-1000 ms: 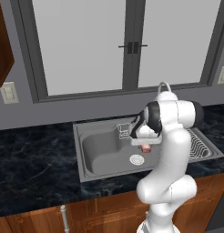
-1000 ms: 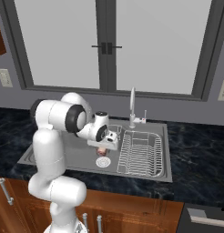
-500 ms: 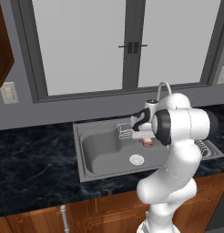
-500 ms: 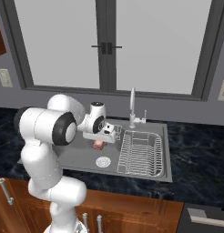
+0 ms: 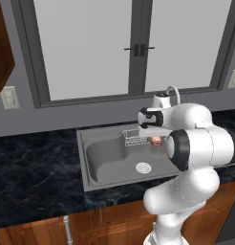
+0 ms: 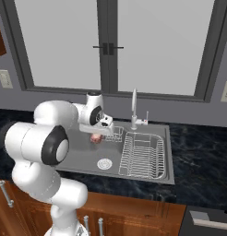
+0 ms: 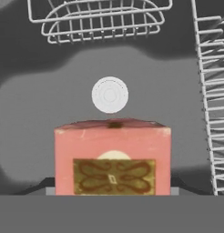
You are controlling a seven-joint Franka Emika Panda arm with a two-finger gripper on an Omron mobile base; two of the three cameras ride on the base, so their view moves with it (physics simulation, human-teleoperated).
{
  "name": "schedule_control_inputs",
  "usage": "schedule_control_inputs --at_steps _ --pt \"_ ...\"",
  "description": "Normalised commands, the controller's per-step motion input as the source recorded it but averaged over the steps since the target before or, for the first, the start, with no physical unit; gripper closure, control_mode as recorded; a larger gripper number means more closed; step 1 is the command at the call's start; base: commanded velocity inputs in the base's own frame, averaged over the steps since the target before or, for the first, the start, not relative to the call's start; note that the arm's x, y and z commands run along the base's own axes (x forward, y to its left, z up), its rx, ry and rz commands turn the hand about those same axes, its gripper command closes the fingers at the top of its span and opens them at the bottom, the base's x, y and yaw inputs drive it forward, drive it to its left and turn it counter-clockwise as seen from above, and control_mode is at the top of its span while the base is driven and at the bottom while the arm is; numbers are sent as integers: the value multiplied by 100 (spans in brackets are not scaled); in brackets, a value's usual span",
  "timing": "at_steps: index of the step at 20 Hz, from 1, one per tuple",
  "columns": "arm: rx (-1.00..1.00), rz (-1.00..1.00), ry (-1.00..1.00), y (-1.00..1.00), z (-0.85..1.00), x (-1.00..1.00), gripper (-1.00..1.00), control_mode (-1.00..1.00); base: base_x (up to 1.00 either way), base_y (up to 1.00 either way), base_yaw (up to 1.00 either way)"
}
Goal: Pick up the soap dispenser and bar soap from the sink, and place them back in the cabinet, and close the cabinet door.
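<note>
Presently the bar soap (image 7: 112, 157) sits clamped between the gripper (image 7: 112, 191) jaws, held above the sink (image 5: 98, 158) basin. Its face bears a brown ornamental panel; no lettering is legible. White round drain (image 7: 109, 94) and wire basket (image 7: 100, 18) lie beyond.

Matt grey steel sink (image 5: 98, 158) with a wire dish rack (image 6: 142, 156), centre frame. Glossy, veined black stone counter (image 5: 33, 172); lower cabinets (image 6: 134, 216) of reddish wood. Bar soap (image 7: 112, 157): smooth, matt pink.
</note>
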Motion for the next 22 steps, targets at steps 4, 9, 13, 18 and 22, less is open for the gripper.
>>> schedule_control_inputs --at_steps 4,9,13,18,22 --pt "0 0 0 0 58 -33 100 -100 0 0 0" --pt "0 0 0 0 64 -35 100 -100 0 0 0" --pt "0 0 0 0 67 -36 100 -100 0 0 0" --pt "0 0 0 0 70 -39 100 -100 0 0 0" --pt "0 0 0 0 71 -39 100 -100 0 0 0"
